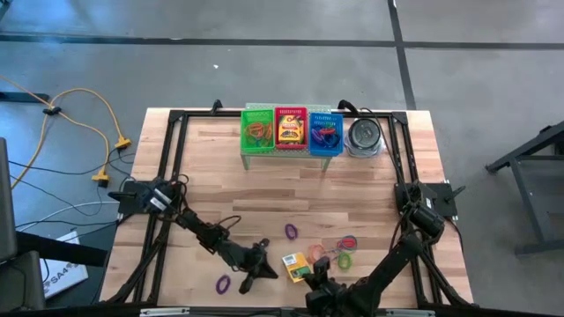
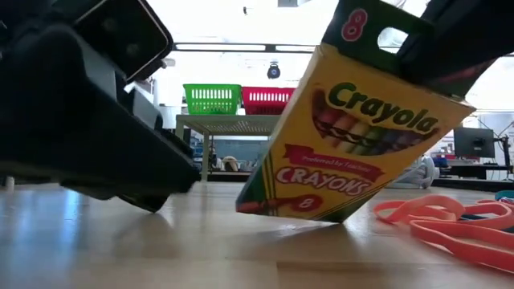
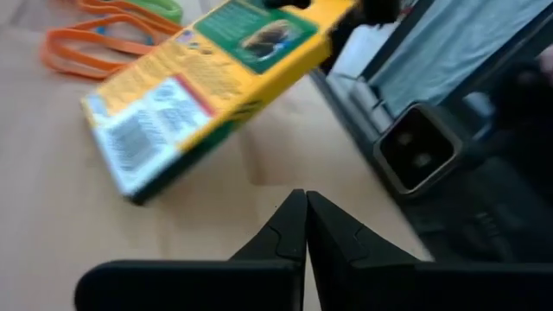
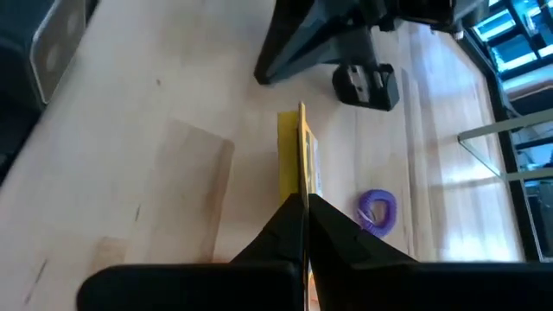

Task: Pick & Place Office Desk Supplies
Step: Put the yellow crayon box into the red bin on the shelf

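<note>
Across wooden table [image 1: 220, 167]: rubber bands [image 1: 257, 131] in green basket [image 1: 257, 148], crayon box [image 1: 291, 132] in red basket [image 1: 290, 113], another crayon box [image 2: 353, 136] tilted, pinched by right gripper [image 4: 304, 200]; left gripper [image 3: 306, 226] closed, empty.

Wooden table [image 1: 264, 189], loosely strewn

Baskets [image 1: 291, 132] at twelve; bands [image 1: 344, 251] (several colours) and crayon box [image 1: 296, 266] toward six.

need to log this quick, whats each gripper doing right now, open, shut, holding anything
Left gripper: shut, holding nothing, beside the crayon box.
Right gripper: shut on the crayon box, pinching its top edge, box tilted on the table.
</note>
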Controlling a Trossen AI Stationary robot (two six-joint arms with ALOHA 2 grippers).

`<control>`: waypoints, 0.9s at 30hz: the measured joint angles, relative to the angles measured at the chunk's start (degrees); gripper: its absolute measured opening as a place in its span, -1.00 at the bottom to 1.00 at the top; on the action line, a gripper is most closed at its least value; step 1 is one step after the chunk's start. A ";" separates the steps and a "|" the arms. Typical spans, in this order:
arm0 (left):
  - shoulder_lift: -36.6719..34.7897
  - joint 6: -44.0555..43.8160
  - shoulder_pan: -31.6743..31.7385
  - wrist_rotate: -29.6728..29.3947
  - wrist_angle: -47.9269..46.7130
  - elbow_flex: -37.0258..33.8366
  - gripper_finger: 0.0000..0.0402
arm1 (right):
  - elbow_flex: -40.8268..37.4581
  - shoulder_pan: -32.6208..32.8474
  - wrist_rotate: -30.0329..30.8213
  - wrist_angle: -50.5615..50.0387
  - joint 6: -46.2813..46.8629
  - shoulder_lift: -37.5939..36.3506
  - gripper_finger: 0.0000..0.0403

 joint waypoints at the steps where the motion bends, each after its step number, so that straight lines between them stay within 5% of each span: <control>1: -0.04 -1.12 0.24 0.72 0.27 0.02 -0.96 | 0.00 0.00 -0.02 -0.16 0.26 0.00 -0.99; 17: -0.11 -2.90 3.95 7.97 2.27 0.04 0.03 | 0.02 0.24 -0.32 -0.99 3.12 -0.38 -0.99; 27: -0.85 14.92 5.06 10.47 6.06 -0.02 0.12 | 3.67 3.26 2.58 -7.72 9.77 -5.18 -0.99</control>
